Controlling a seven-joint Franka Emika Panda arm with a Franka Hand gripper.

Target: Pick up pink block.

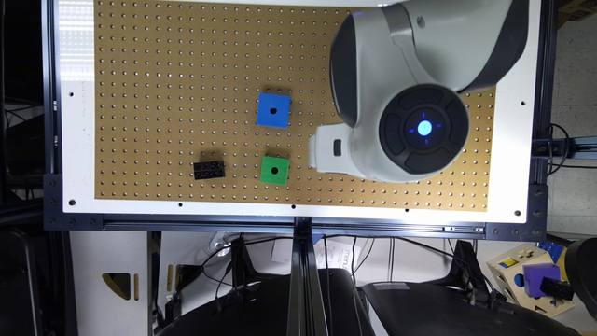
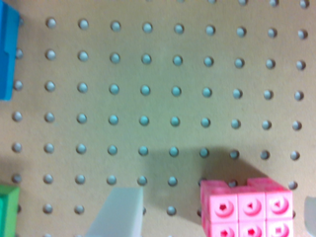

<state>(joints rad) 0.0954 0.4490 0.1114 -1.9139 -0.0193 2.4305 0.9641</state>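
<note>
Gripper (image 2: 212, 212) open, fingers straddling pink block (image 2: 247, 210) off-centre. Risk: one finger (image 2: 121, 212) closing late may push it askew.

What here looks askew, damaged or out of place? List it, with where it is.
Nothing looks damaged or spilled. The black brick sits slightly skewed to the pegboard hole rows, near the green cube. The blue cube is also turned a little. The pink block lies flat, studs up, between the fingers of the open hand.
</note>
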